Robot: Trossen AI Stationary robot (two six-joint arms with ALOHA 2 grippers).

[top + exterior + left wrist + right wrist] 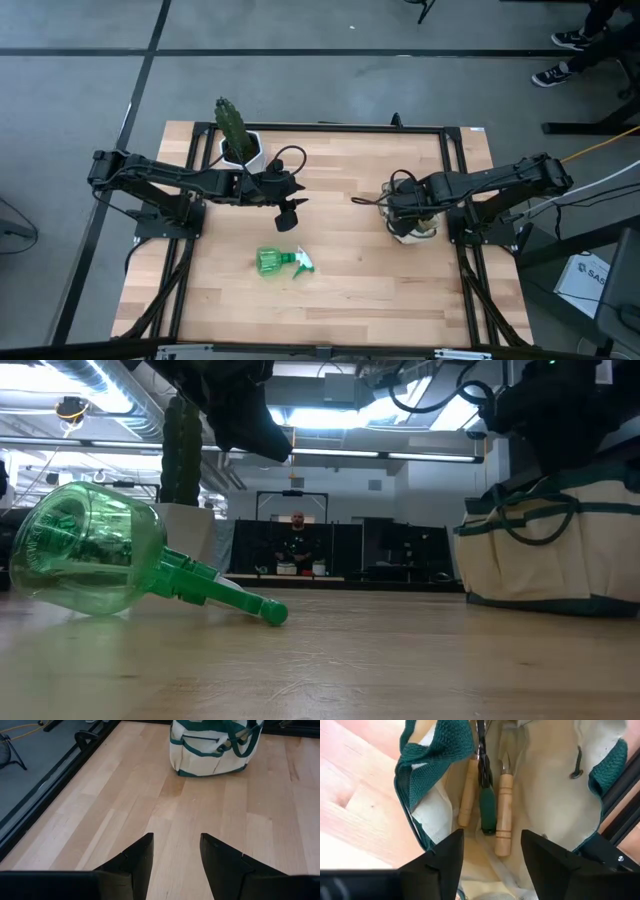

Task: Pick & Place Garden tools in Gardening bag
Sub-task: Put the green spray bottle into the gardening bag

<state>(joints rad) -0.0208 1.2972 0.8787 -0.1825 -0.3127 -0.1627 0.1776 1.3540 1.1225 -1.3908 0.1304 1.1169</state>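
The green translucent spray bottle (282, 262) lies on its side on the table, near the middle; it also shows in the low view (110, 555). My left gripper (290, 212) hangs open and empty above the table, just beyond the bottle (176, 845). The cream gardening bag with green trim (212, 745) stands at the right (555, 545). My right gripper (491, 842) is open and empty over the bag's mouth. Inside the bag lie two wooden-handled tools (503, 812) and a dark green-handled tool (487, 810).
A cactus in a white pot (238, 140) stands at the table's far left, behind my left arm. A black frame (455, 170) runs around the table's edges. Bare wood (350, 290) lies between the bottle and the bag. A person (296, 545) sits far behind.
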